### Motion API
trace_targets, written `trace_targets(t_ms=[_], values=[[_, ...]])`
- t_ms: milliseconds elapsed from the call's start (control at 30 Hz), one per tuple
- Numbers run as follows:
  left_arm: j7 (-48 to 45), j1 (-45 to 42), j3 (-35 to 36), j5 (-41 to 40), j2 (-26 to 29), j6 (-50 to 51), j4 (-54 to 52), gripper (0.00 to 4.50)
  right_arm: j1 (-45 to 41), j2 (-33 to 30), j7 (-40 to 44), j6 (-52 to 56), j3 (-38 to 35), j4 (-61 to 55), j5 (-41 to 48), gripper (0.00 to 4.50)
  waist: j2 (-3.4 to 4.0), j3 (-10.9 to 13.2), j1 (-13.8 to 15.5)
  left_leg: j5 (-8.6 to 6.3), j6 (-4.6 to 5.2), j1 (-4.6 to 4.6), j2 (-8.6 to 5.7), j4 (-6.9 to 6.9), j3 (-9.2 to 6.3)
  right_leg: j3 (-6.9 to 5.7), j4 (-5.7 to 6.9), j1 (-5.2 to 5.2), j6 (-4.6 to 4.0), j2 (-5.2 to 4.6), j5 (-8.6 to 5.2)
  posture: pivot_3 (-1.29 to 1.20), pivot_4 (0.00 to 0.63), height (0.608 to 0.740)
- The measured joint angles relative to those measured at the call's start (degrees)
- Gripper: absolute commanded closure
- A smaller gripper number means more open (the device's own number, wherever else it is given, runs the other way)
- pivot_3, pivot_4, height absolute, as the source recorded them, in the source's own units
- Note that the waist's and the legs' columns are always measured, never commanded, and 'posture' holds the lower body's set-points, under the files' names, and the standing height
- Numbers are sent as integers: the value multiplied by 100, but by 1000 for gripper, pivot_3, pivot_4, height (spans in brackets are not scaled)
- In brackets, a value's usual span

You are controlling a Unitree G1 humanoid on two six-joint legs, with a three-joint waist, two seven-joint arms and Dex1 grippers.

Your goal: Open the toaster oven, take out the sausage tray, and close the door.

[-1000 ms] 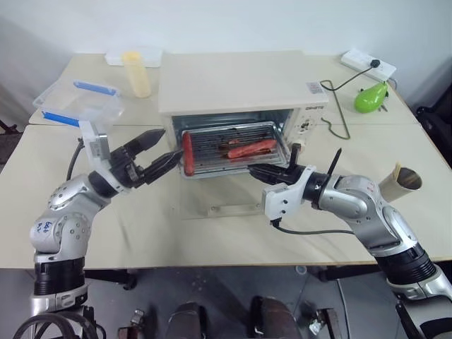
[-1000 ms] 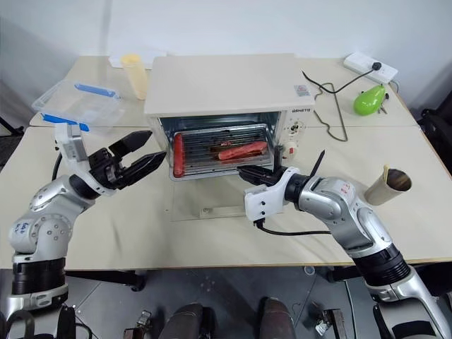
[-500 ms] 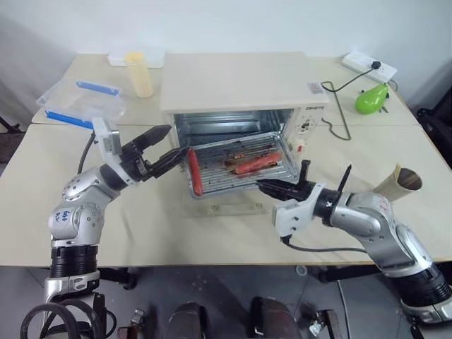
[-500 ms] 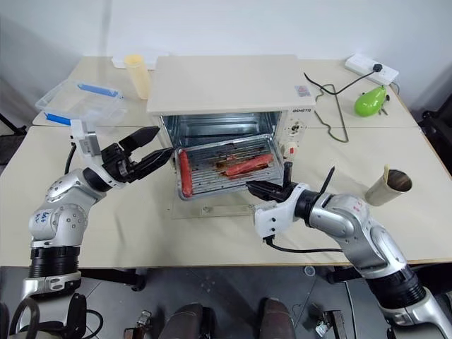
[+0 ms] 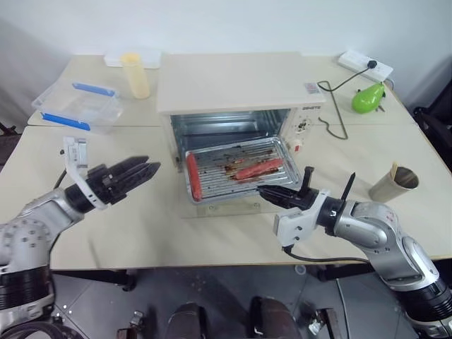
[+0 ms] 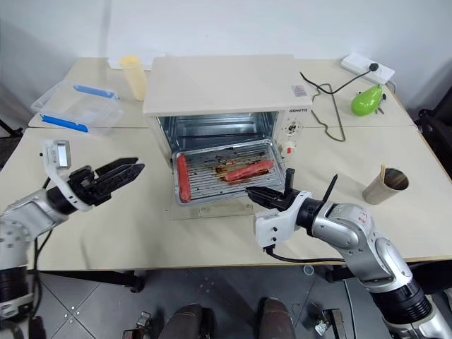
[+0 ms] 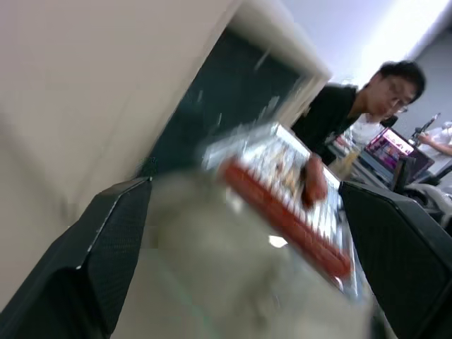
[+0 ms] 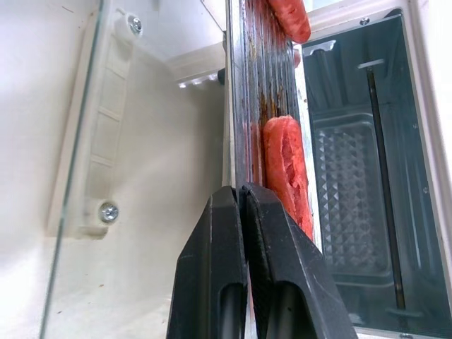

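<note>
The oven (image 5: 240, 88) stands on the table (image 5: 141, 226) with its glass door (image 5: 233, 206) folded down flat; the tray (image 5: 236, 169) sticks out of the mouth over the door, one sausage (image 5: 193, 176) along its left edge and another (image 5: 257, 170) lying across its right half. The right gripper (image 5: 267, 191) is clamped on the tray's front rim, while the left gripper (image 5: 145, 169) hangs wide apart to the left of the tray, touching nothing. Behind are a clear box (image 5: 76, 106), a yellow cup (image 5: 135, 73), a power strip (image 5: 364, 64) and a green pear-shaped thing (image 5: 366, 99); a paper cup (image 5: 394, 183) sits at right.
</note>
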Motion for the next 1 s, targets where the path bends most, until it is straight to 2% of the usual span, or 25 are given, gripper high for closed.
trace_targets(t_ms=[100,200,333,567,1000], values=[[635,-46,-52,-655,157,1027,-50,0,-114,0,19,-80,3,1,46,4468,-4,2,21,0,1,1,0,7,-10,3,-2,13,0,-1,0,0,150,740],[1349,-290,-1,-1121,30,1354,-48,549,-183,0,36,-164,7,4,108,4468,-4,2,16,0,0,3,-1,6,-20,1,-2,19,0,0,0,0,150,740],[2002,-413,67,-1884,-11,1601,5,1758,-192,1,86,-262,33,64,166,4468,-4,2,-3,-1,-2,7,-6,3,-19,2,-2,19,0,1,0,0,150,740],[2944,-338,-101,-2595,-55,1598,166,1758,-350,18,122,-350,76,112,192,4468,-4,2,4,-1,-3,13,-17,2,-17,4,-2,24,-3,2,-2,0,150,740],[3628,-408,-568,-2862,-159,1265,179,1758,-475,114,177,-361,146,308,195,4468,-5,2,10,-1,-3,16,-24,2,-19,5,-6,31,-3,2,-2,0,150,740]])
